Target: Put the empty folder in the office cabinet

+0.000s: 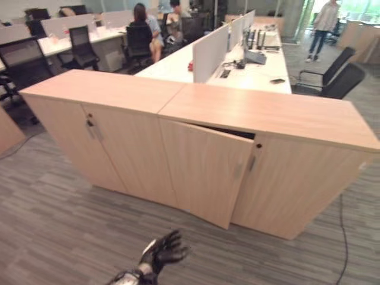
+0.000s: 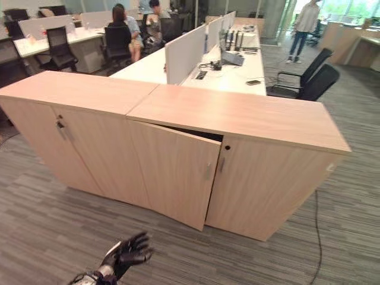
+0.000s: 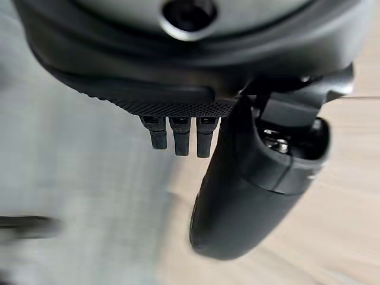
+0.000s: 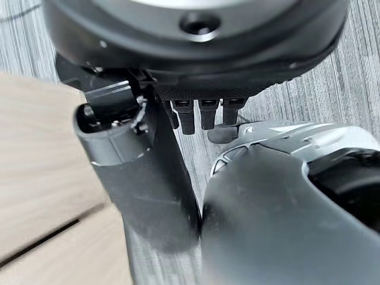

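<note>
A low light-wood office cabinet [image 1: 261, 113] stands across the carpet in front of me. Its middle door [image 1: 205, 172] hangs ajar, swung out towards me, with a dark gap [image 1: 234, 132] along its top edge. The two doors to the left [image 1: 107, 142] and the one on the right [image 1: 297, 184] are shut. My left hand [image 1: 161, 252] hovers low over the carpet, well short of the ajar door, with its fingers [image 3: 181, 135] relaxed and holding nothing. My right hand [image 4: 148, 178] is beside a wood panel [image 4: 35, 178], its fingers [image 4: 205, 114] straight and empty.
Behind the cabinet run white desks [image 1: 249, 74] with a divider [image 1: 209, 52] and monitors. Black office chairs [image 1: 335, 80] stand at the right. Two people sit at the back [image 1: 145, 29]; another person stands at the far right [image 1: 323, 24]. Grey carpet [image 1: 59, 225] lies before the cabinet.
</note>
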Available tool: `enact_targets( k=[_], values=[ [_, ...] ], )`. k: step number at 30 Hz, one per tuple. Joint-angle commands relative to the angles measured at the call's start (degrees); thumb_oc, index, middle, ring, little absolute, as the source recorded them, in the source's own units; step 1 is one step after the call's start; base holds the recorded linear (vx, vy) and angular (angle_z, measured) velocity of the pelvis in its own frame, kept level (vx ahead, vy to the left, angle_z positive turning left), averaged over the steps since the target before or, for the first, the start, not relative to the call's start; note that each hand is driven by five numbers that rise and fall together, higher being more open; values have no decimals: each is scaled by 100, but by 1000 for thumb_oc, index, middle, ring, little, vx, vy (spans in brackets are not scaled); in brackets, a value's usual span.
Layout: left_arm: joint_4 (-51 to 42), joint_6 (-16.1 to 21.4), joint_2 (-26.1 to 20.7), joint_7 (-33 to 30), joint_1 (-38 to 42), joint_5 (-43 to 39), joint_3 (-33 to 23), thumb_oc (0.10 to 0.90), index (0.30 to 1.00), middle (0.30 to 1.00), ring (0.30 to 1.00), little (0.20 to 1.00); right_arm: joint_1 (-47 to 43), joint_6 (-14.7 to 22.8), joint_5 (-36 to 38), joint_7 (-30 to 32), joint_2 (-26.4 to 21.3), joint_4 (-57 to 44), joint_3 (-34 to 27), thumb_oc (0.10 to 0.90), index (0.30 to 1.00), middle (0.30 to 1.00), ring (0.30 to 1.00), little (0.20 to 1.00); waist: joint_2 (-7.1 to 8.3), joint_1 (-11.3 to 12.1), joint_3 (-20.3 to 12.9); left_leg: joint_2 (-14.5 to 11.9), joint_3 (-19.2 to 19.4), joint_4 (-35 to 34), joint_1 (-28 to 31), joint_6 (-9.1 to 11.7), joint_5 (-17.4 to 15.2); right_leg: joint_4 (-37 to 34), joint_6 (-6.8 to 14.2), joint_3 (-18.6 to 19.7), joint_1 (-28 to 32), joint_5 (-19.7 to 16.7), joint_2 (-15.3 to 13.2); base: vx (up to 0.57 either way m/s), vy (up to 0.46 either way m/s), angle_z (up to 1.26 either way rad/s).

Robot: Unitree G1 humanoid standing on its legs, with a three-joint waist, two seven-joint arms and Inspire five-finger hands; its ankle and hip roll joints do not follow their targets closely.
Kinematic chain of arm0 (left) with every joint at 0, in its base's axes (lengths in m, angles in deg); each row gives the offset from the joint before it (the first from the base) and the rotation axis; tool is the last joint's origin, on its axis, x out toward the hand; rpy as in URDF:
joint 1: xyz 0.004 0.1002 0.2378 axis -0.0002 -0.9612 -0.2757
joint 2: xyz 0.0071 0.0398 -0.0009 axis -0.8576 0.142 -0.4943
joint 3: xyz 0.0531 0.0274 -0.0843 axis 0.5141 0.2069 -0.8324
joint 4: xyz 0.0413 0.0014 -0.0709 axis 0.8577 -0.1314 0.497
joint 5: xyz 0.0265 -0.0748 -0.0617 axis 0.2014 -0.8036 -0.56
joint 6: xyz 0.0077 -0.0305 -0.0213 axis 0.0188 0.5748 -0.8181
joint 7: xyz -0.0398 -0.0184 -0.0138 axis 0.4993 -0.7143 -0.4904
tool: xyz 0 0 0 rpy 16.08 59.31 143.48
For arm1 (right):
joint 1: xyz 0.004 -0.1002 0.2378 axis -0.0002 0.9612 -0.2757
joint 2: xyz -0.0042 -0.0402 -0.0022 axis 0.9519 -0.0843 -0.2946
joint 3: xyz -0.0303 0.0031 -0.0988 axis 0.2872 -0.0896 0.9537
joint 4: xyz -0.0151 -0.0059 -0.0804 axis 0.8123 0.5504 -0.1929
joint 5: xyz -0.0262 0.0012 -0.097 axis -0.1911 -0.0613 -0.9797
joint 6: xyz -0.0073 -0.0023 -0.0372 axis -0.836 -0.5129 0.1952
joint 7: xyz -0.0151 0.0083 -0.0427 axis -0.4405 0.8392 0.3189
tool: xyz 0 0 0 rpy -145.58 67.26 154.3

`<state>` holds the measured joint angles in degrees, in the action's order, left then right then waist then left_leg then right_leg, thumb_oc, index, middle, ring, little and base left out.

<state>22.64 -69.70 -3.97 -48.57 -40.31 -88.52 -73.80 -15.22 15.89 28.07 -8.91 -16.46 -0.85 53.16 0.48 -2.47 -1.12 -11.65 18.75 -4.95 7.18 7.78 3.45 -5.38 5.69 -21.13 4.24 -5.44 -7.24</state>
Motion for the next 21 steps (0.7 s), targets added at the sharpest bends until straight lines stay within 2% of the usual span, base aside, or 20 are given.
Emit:
enact_targets(
  k=[1,3,4,5,6,7,8,10,11,14,16,17,21],
  values=[
    [857,331,501,-198,766,244,-288,800,900,900,900,900,-232,149,113,75,-148,270,112,800,900,900,900,900,-21,95,27,-202,-249,335,167,21,-333,93,-46,-2,-156,625,310,-37,-134,-18],
    [2175,311,647,-384,994,341,-622,800,900,900,900,900,-232,133,100,73,-135,327,155,800,900,900,900,900,24,39,-14,-285,-263,490,147,65,-245,133,-144,110,-163,691,430,-7,-120,-17],
    [2184,317,649,-382,1001,341,-624,800,900,900,900,900,-236,133,101,73,-135,328,156,800,900,900,900,900,23,37,-12,-287,-265,494,144,66,-246,135,-145,109,-164,693,432,32,-128,-8],
    [2807,326,646,-554,1075,563,-841,800,900,900,900,900,-265,147,81,70,-117,323,205,800,900,900,900,900,51,17,1,-382,-328,867,45,119,-106,177,-229,180,-146,757,533,28,-136,-11],
    [3009,331,617,-636,1071,750,-885,800,900,900,900,900,-273,156,61,90,-118,326,241,800,900,900,900,900,84,22,23,-427,-370,1112,-31,125,-6,194,-282,224,-125,781,575,35,-182,-27],
    [3189,341,610,-710,1021,988,-884,800,900,900,900,900,-284,179,4,114,-135,333,310,800,900,900,900,900,130,80,77,-387,-531,1392,-182,64,89,161,-326,243,-70,822,595,13,-94,-33],
    [3189,341,610,-710,1022,988,-884,800,900,900,900,900,-284,179,4,114,-135,333,310,800,900,900,900,900,130,76,76,-388,-537,1400,-190,64,86,161,-326,238,-72,822,595,-7,-49,-41],
    [3138,357,624,-740,994,795,-984,800,900,900,900,900,-272,192,17,153,-176,347,300,800,900,900,900,900,221,186,140,2,-951,1447,-630,-96,-205,146,-311,227,-50,838,487,-8,-3,-14],
    [3185,356,623,-753,955,652,-1112,800,900,900,900,900,-264,195,16,160,-195,340,272,800,900,900,900,900,275,248,161,251,-1129,1339,-801,-173,-461,154,-278,231,-37,842,408,17,25,9],
    [3376,329,611,-712,838,115,-1519,800,900,900,900,900,-270,191,52,118,-206,319,212,800,900,900,900,900,250,388,266,688,-1667,1169,-1122,-205,-466,279,-245,351,-43,842,367,2,67,2],
    [3564,312,610,-666,717,75,-1674,800,900,900,900,900,-251,180,66,65,-163,392,175,800,900,900,900,900,178,388,215,740,-1781,798,-942,-255,-433,291,-239,423,-41,855,401,62,103,-22],
    [3623,296,634,-594,566,160,-1698,800,900,900,900,900,-184,144,48,39,-146,449,101,800,900,900,900,900,109,382,107,752,-1699,491,-702,-299,-389,253,-214,454,52,854,402,94,91,-38],
    [3578,354,634,-613,499,343,-1600,800,900,900,900,900,-122,150,91,30,-139,448,33,800,900,900,900,900,28,329,-19,791,-1580,39,-455,-326,-276,161,-156,472,113,805,368,75,105,-30]
  ],
)
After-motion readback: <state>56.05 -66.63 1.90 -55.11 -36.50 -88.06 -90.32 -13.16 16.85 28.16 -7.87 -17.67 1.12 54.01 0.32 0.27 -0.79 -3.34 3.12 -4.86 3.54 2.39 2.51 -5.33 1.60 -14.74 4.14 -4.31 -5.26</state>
